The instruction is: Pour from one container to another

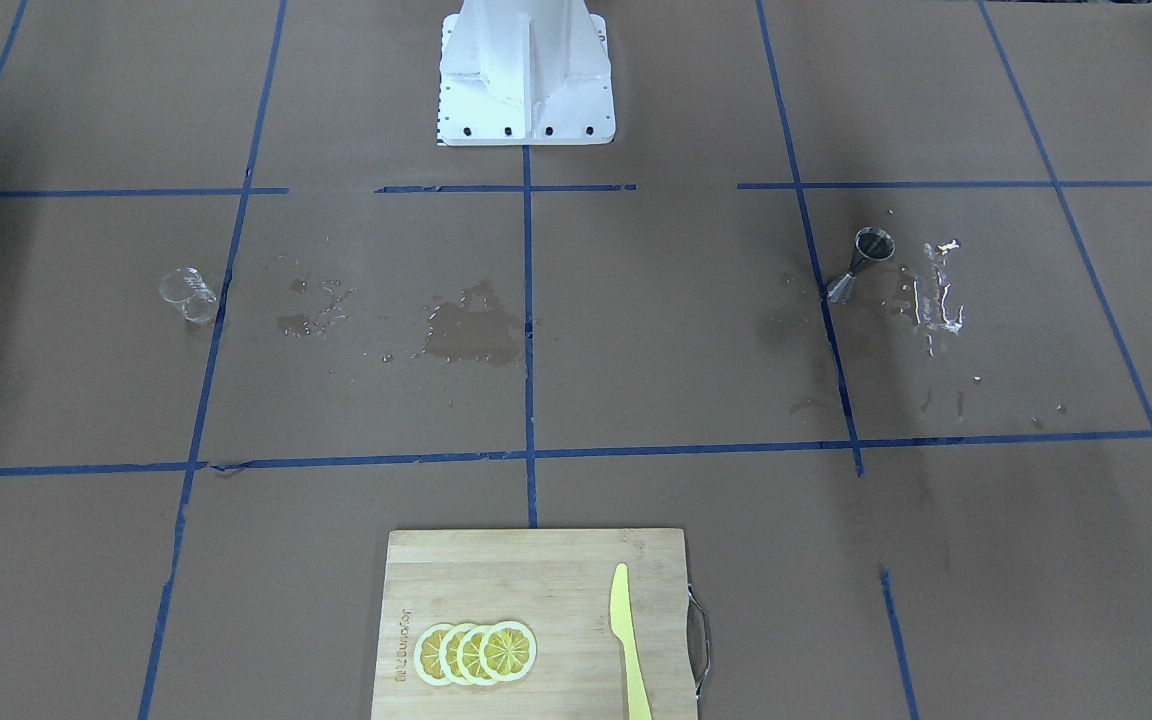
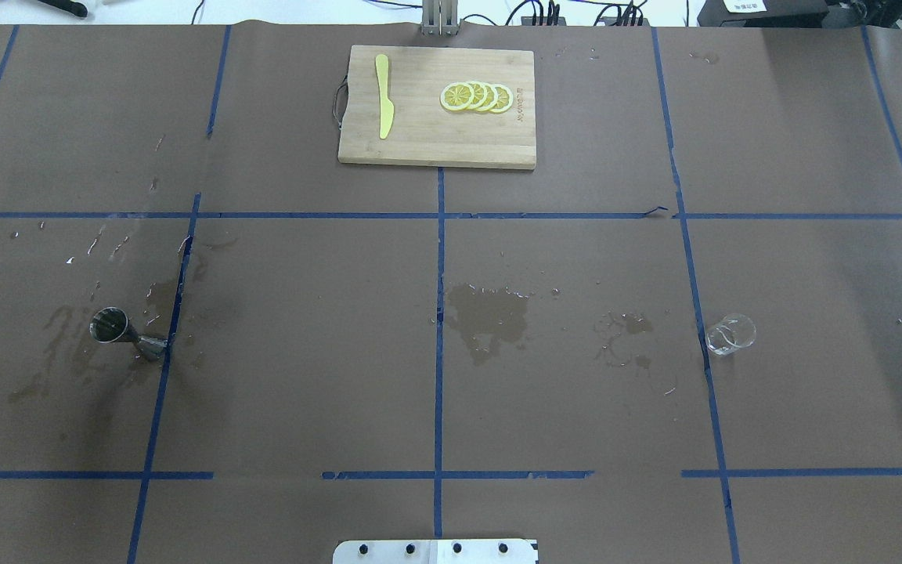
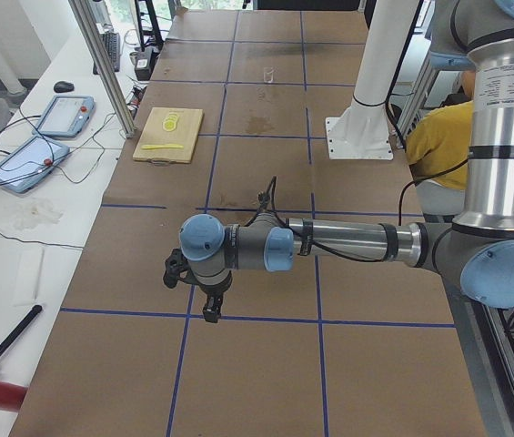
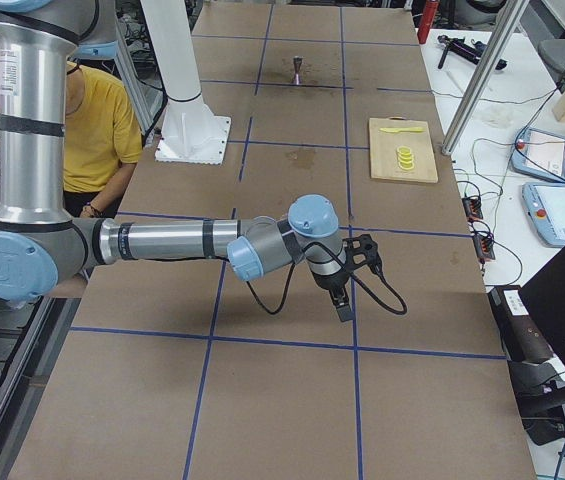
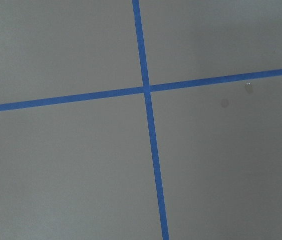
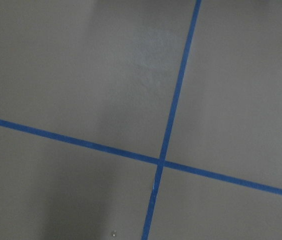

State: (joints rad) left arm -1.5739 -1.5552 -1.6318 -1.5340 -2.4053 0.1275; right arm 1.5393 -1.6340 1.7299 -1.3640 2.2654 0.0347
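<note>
Left pincer: my left pincer (image 3: 209,308) hangs over bare table, seen only from the side; I cannot tell if its fingers are parted or together.
Right pincer: my right pincer (image 4: 344,305) likewise, holding nothing that I can see.
Beaker: the clear beaker (image 2: 730,334) stands at 3 o'clock in the overhead view; contents too faint to judge.
Jigger: the steel jigger (image 2: 110,326) stands at 9 o'clock, well apart from the beaker; its bowl looks dark.
Spills: a wet patch (image 2: 488,313) lies between them.
Cutting board: the cutting board (image 2: 420,145) at 12 o'clock carries lemon slices (image 2: 476,96).
</note>
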